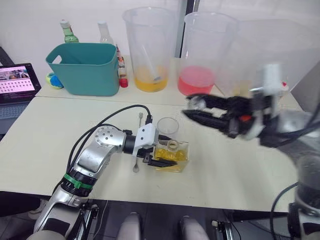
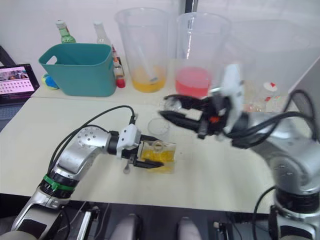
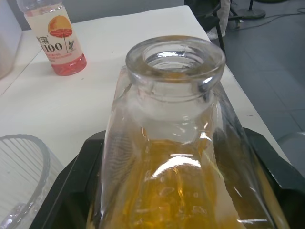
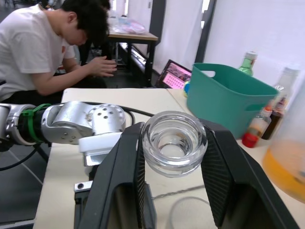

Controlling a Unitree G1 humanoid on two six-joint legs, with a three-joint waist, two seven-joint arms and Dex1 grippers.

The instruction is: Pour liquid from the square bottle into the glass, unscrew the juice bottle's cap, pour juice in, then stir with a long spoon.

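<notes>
Between the left gripper's (image 1: 162, 161) fingers sits the square bottle (image 1: 172, 155), open-topped, the glass (image 1: 168, 126) just behind it. The right gripper (image 2: 172, 110) is clenched on the stopper (image 4: 174, 142) — held above. Next, I think: tip the bottle over the glass — slowly.

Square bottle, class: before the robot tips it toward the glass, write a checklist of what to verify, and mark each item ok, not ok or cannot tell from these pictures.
1. Stopper out of the square bottle: ok; its neck is open and the right claw holds the stopper.
2. Left claw gripping the bottle: ok; its fingers clamp both sides.
3. Liquid available: ok; yellow liquid inside.
4. Glass upright near the bottle: ok; it stands just behind it.
5. Glass empty: cannot tell.
6. Long spoon out of the pour path: ok; it lies flat on the table, to the robot's left of the bottle.
</notes>
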